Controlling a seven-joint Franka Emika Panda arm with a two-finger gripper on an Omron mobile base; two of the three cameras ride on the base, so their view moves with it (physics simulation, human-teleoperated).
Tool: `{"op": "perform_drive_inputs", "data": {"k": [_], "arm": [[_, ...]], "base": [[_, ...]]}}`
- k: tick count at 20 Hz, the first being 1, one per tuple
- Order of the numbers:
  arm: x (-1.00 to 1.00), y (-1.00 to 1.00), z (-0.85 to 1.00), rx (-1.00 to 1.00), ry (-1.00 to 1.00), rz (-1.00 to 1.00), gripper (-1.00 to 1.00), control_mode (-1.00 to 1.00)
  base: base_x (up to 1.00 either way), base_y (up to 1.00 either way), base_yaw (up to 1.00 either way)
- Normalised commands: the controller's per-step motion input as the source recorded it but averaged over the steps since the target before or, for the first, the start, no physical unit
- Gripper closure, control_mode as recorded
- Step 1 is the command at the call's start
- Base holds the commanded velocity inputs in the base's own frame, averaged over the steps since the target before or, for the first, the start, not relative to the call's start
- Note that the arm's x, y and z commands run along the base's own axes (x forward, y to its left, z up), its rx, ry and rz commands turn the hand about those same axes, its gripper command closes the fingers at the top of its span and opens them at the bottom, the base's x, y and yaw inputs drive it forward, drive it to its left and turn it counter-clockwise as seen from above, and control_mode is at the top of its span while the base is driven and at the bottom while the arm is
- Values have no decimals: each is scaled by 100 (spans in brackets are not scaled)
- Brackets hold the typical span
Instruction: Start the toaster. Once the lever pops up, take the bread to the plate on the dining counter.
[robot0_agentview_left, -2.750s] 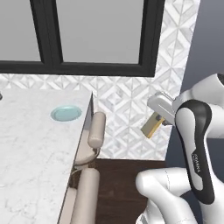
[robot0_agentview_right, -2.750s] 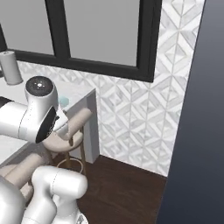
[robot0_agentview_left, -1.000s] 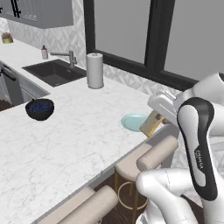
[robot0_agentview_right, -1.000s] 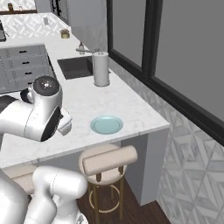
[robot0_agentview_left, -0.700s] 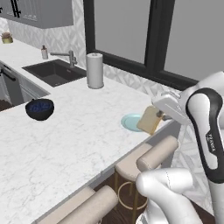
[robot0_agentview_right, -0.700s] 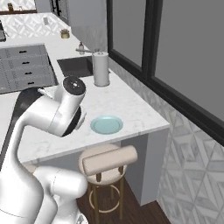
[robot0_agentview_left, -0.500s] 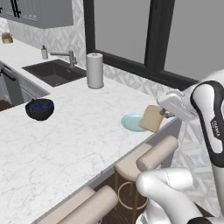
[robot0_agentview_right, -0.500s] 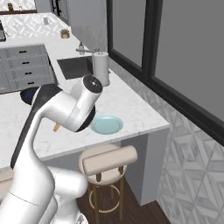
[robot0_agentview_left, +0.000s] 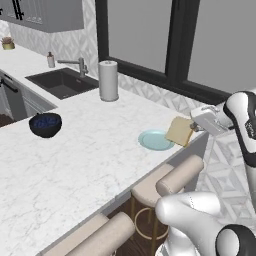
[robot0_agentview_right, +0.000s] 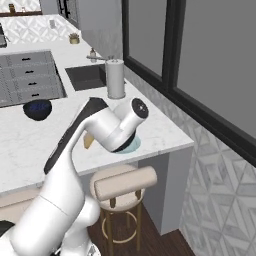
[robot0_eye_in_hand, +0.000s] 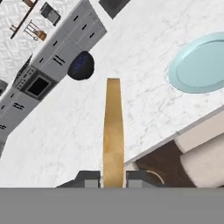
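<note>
Now the arm is extended toward the dining counter (robot0_agentview_left: 75, 170), and the bread (robot0_agentview_left: 180, 131), which was hanging back beside the robot's body earlier, is still at the plate's right edge. The hand (robot0_eye_in_hand: 113, 178) is gripping the slice upright by its edge. The delivery step is therefore nearing completion; lowering remains. From left to right, the bowl of blueberries (robot0_agentview_left: 45, 124) and the paper towel roll (robot0_agentview_left: 108, 80) are standing well apart from the plate (robot0_agentview_left: 155, 140); nothing is obstructing the path.
</note>
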Motion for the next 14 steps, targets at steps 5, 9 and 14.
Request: {"op": "perform_drive_inputs", "data": {"k": [5,9,14], "arm": [[74,-28,-24,8,-4,-2,100,-100],[88,-42,-12,12,4,0,100,-100],[72,-24,-28,8,8,0,100,-100]], "base": [[0,0,0],[0,0,0],[0,0,0]]}}
